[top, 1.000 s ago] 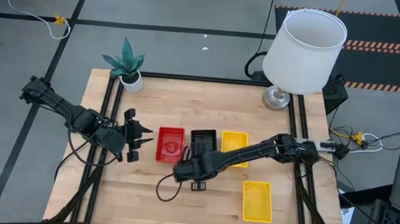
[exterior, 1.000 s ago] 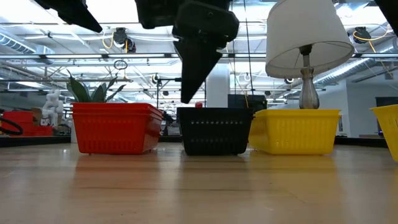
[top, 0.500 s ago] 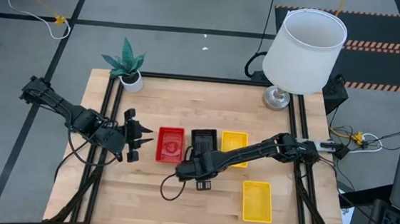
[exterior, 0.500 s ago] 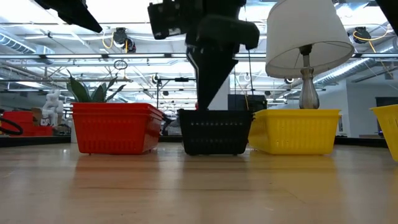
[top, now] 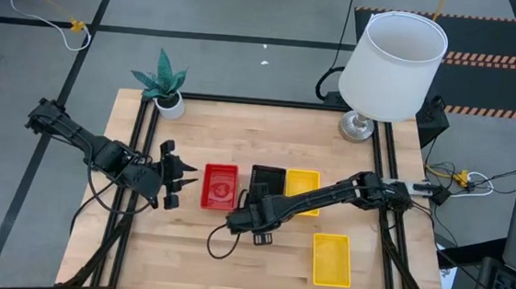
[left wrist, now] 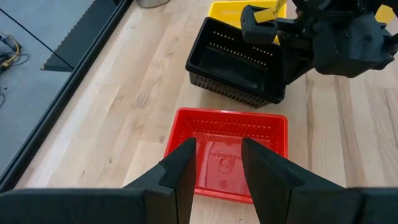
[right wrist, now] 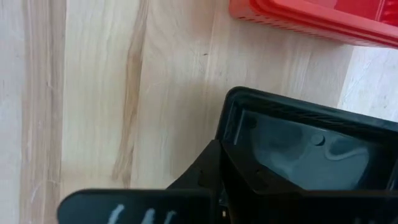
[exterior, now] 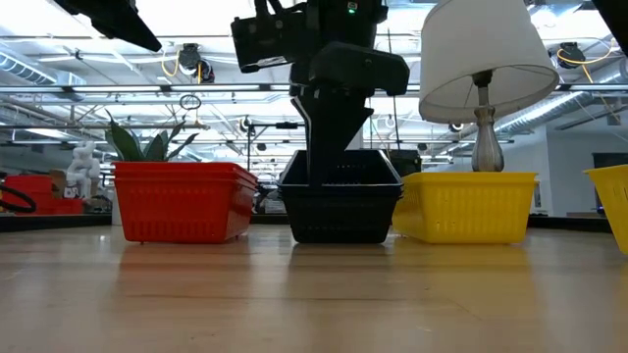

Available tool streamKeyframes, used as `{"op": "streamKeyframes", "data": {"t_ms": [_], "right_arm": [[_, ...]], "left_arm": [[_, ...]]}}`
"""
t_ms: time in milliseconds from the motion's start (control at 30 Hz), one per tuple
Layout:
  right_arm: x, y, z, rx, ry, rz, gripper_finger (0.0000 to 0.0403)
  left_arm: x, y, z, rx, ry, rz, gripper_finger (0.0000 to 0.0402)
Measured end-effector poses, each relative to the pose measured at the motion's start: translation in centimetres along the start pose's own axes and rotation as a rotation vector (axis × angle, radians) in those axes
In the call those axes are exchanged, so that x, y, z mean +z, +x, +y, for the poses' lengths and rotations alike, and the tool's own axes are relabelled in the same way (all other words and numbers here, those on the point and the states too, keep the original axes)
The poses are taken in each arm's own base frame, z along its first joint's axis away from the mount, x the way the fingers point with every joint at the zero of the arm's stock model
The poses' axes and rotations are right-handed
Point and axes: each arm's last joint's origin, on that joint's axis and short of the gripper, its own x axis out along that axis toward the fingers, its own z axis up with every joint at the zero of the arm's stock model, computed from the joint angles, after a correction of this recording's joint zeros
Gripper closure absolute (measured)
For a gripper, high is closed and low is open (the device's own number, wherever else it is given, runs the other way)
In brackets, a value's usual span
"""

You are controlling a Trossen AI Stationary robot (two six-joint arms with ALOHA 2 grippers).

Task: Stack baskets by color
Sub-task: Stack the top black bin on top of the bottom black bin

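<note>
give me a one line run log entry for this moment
right gripper: shut on black basket rim, top basket tilted | left gripper: open, idle beside red basket | yellow basket: loose, near front

Red basket (top: pixel 220 186), black basket (top: pixel 266 179), two yellow baskets: one by the black (top: pixel 302 189), one apart (top: pixel 332 258). All w/ mesh-lattice sides (fine dot rows on the black, low view). Tabletop (top: pixel 240 134) pale wood, streaky grain, black frame rails. Lamp (top: pixel 391 67): white shade, silver base. Potted plant (top: pixel 163 83): teal-green leaves, white pot. Arms & pincers dark, nr black.
</note>
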Motion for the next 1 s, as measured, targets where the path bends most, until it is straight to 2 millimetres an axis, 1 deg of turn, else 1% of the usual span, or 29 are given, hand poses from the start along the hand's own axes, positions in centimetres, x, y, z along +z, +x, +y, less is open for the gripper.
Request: {"op": "streamKeyframes", "data": {"t_ms": [333, 500, 567, 700, 1000], "right_arm": [[-0.1, -0.3, -0.1, 0.000, -0.002, 0.005, 0.0399], [-0.2, -1.4, -0.3, 0.001, 0.005, -0.026, 0.0398], [-0.2, -1.7, -0.4, 0.002, 0.010, -0.041, 0.0390], [-0.3, -1.9, -0.5, 0.001, 0.001, -0.038, 0.0354], [-0.4, -2.0, -0.5, 0.002, -0.027, -0.031, 0.0244]], "left_arm": [[0.0, 0.0, 0.0, 0.000, 0.000, 0.000, 0.0270], [0.0, 0.0, 0.0, 0.000, -0.001, 0.000, 0.0270], [0.0, 0.0, 0.0, 0.000, -0.001, 0.000, 0.0270], [0.0, 0.0, 0.0, 0.000, -0.002, 0.000, 0.0270], [0.0, 0.0, -0.1, -0.015, -0.004, 0.006, 0.0270]]}}
